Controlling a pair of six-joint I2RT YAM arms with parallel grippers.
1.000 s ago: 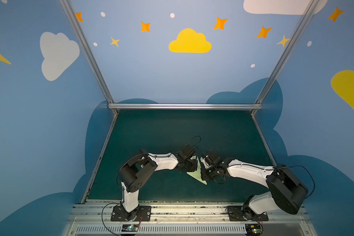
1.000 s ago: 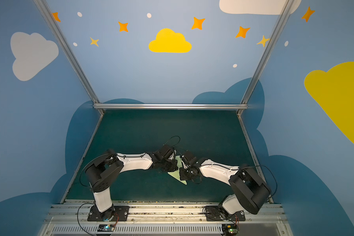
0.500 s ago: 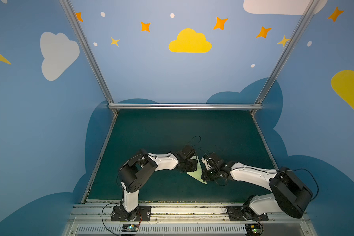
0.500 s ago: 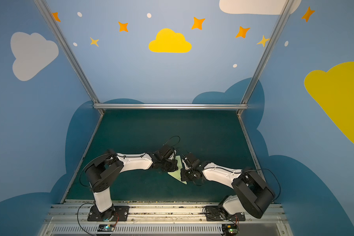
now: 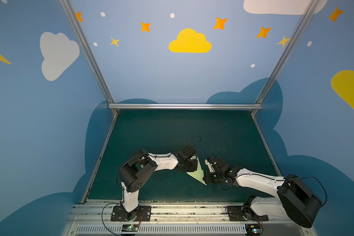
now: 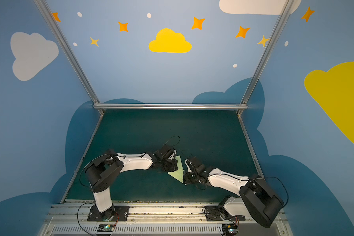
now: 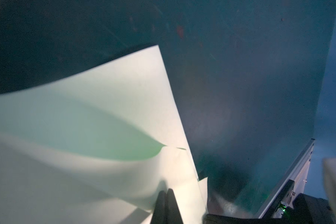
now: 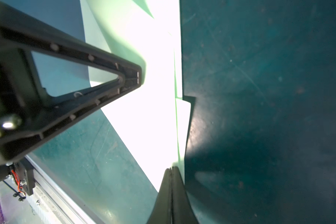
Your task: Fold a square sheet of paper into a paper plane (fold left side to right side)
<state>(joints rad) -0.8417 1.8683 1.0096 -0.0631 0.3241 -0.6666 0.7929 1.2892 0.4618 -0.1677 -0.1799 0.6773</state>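
Plane [image 5: 198, 174] pinned on the desk [image 5: 172, 132], lower centre of frame.
Left tool [image 7: 166, 191], jaws pressed together, bears on the plane's bowed flap, probably to steady it; right tool [image 8: 171, 170], also closed, presses the right edge, likely sharpening the crease.

Count as found. Paper plane [image 5: 197, 174]: one. Arms: two, the left arm [image 5: 161, 163] and the right arm [image 5: 258, 179], on two bases [image 5: 130, 213]. Grippers: two, the left gripper [image 7: 166, 192] and the right gripper [image 8: 172, 170]. Green mat [image 5: 172, 126]: one. Frame: two slanted posts [image 5: 86, 51] and one crossbar [image 5: 184, 106]. Small boards [image 5: 131, 227] with green lights along the front: two. Wall decals, counted in a top view: yellow clouds [image 5: 189, 41], two; white clouds [image 5: 57, 55], two; orange stars [image 5: 145, 26], five; yellow stars [image 5: 114, 41], three; white dots [image 5: 172, 15], five whole, with a sixth cut by the edge.
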